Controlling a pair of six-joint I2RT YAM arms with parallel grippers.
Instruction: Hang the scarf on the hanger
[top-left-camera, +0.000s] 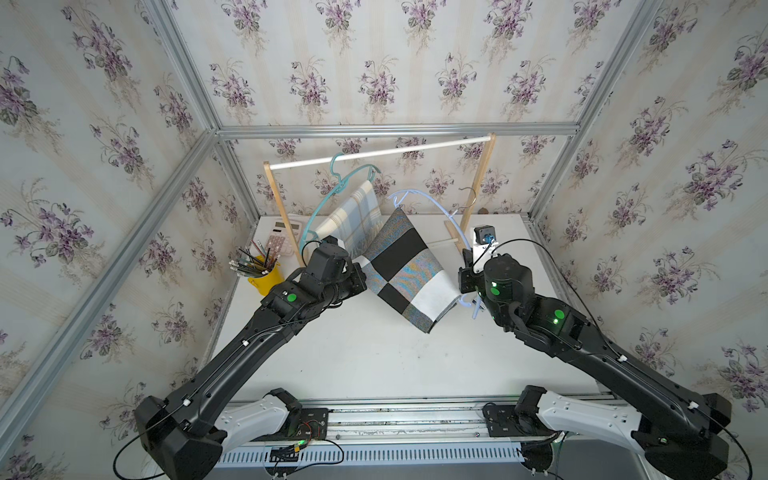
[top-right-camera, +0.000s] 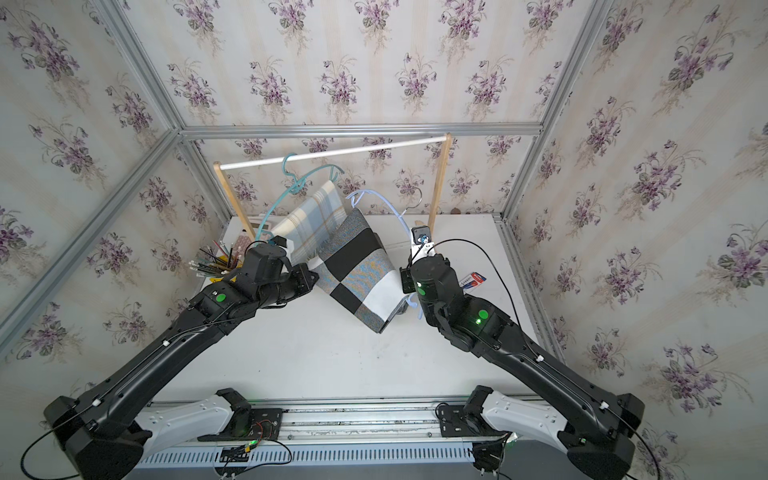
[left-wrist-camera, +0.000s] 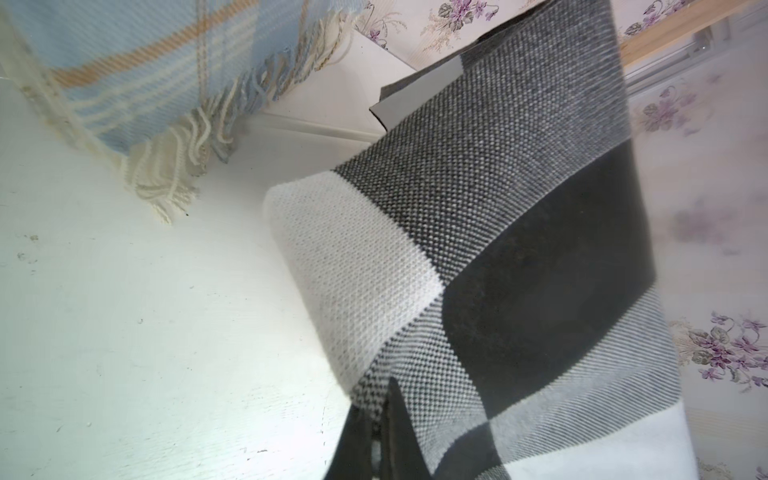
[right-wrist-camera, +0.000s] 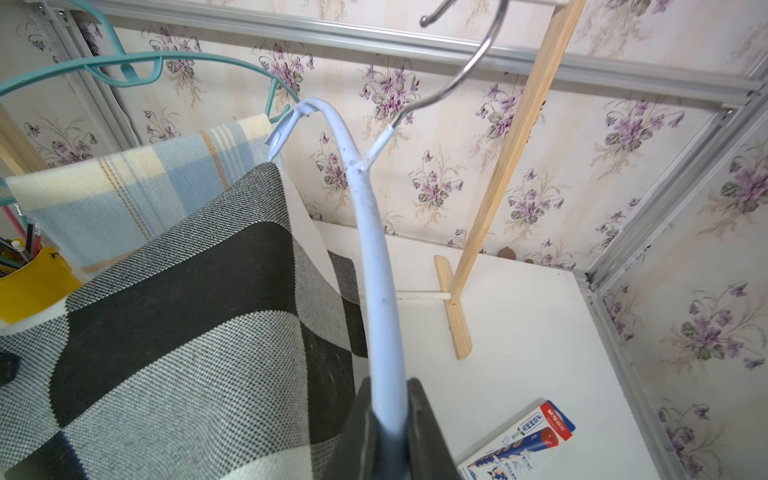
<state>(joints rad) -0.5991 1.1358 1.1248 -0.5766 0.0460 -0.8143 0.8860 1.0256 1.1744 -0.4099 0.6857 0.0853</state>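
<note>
We're pinching the checked scarf's (top-left-camera: 401, 266) edge with the left gripper (left-wrist-camera: 376, 419), fingers pressed together on it. The right gripper (right-wrist-camera: 390, 415) is clamping the pale blue hanger (right-wrist-camera: 376, 249). The scarf is hanging off that hanger mid-table. A plaid scarf (top-left-camera: 353, 216) on a teal hanger (top-left-camera: 322, 199) is crowding it at 11 o'clock, touching. The rack post (top-left-camera: 482, 178) is standing at 2, the pencil cup (top-left-camera: 264, 278) at 9 and the toothpaste box (top-right-camera: 473, 282) at 3.

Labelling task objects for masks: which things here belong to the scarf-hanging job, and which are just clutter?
Job: check scarf, pale blue hanger, left gripper, right gripper.
Clutter: plaid scarf on teal hanger, pencil cup, calculator, carton.
</note>
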